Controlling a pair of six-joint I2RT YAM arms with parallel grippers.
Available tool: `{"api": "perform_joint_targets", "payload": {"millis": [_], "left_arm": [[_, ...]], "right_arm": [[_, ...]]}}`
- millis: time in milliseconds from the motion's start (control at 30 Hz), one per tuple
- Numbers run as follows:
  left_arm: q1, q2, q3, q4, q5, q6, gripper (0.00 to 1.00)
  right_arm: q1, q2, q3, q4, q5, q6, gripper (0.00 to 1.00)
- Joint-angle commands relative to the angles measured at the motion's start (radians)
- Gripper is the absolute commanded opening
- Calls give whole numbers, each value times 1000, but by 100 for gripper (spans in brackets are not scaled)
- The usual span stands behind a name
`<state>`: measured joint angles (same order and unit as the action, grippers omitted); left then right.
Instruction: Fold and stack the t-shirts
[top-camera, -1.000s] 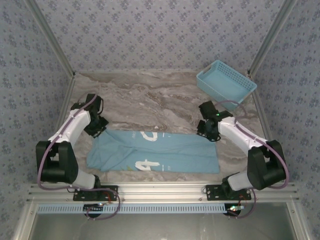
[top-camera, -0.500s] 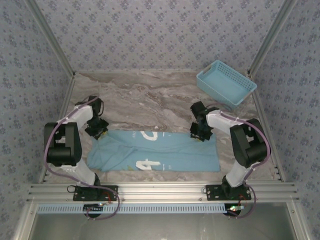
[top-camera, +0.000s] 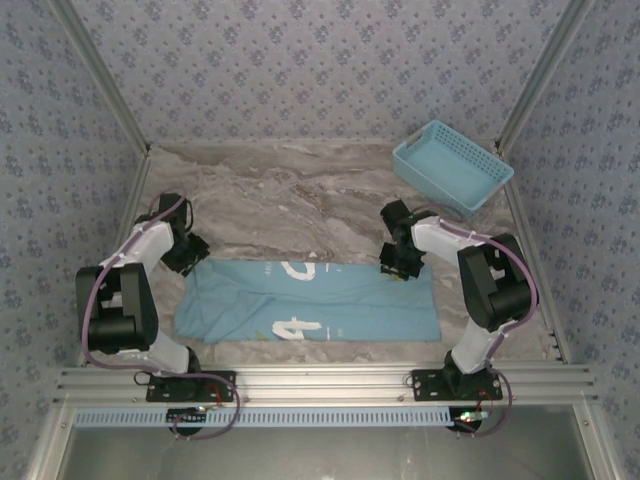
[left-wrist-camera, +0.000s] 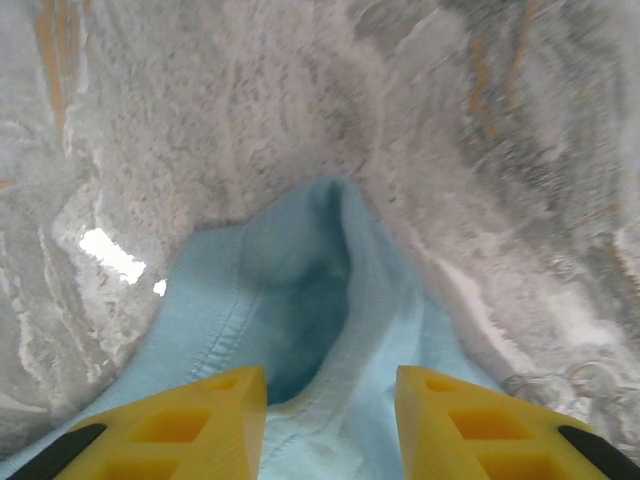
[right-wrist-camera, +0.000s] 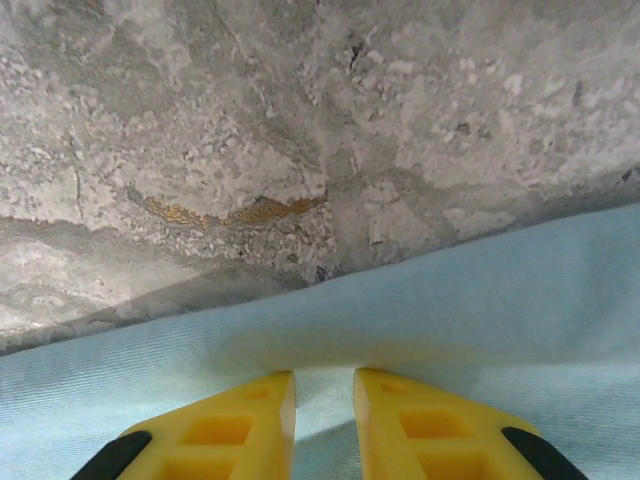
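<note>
Even bright light; left wrist view blurred; table glare

Partial white printed marks on the t-shirt, folded over, can't be read

1. In the overhead view, the white lettering on the t-shirt is partly folded under, so the print cannot be read.
2. The left gripper and right gripper are dark shapes at the shirt's upper corners; their fingertips are too small to tell whether they touch the cloth.
3. In the left wrist view, the yellow fingers are cut off by the bottom edge, and the table is blurred at the upper right.
4. The shirt's sleeve opening goes dark inside; its depth is hidden.
5. In the right wrist view, the fingers run off the bottom edge, and the shirt runs past both sides.
</note>
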<state>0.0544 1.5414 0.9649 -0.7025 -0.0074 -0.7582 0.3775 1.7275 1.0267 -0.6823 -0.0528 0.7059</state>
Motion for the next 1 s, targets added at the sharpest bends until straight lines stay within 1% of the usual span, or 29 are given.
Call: {"api": "perform_joint_targets", "payload": {"millis": [0, 33, 100, 167, 200, 267, 400, 433, 500, 567, 600, 700, 767, 900, 967], "left_arm": [[4, 10, -27, -14, 5, 29, 36], [3, 11, -32, -19, -3, 24, 34], [3, 13, -30, -45, -34, 11, 24], [4, 15, -21, -117, -116, -20, 6], [3, 18, -19, -145, -150, -31, 3], [16, 25, -24, -167, -186, -29, 0], [48, 16, -37, -154, -178, -26, 0], [53, 16, -35, -152, -173, -28, 1], [58, 15, -30, -138, -147, -26, 14], [59, 13, -18, -149, -143, -32, 36], [59, 10, -12, -157, -143, -33, 38], [56, -12, 11, -196, -146, -38, 38], [41, -64, 28, -219, -150, -45, 38], [-42, -145, 90, -260, -143, -70, 38], [-90, -144, 114, -255, -96, -85, 35]], "right_arm": [[-4, 26, 19, -29, 14, -18, 25], [-4, 26, 20, -30, 16, -17, 25], [-4, 28, 21, -31, 22, -16, 26], [-4, 33, 20, -37, 27, -15, 25], [-5, 35, 20, -39, 29, -16, 25], [-7, 36, 14, -37, 36, -11, 25], [-14, 42, 4, -31, 43, -6, 22], [-17, 44, 3, -28, 43, -6, 22], [-22, 51, 3, -25, 38, -6, 22], [-24, 54, 12, -25, 36, -12, 22], [-23, 52, 18, -27, 39, -16, 22], [-25, 46, 41, -38, 50, -30, 22], [-22, 22, 58, -32, 66, -48, 22], [-5, -36, 92, -55, 104, -68, 22], [14, -66, 93, -57, 106, -68, 23]]}}
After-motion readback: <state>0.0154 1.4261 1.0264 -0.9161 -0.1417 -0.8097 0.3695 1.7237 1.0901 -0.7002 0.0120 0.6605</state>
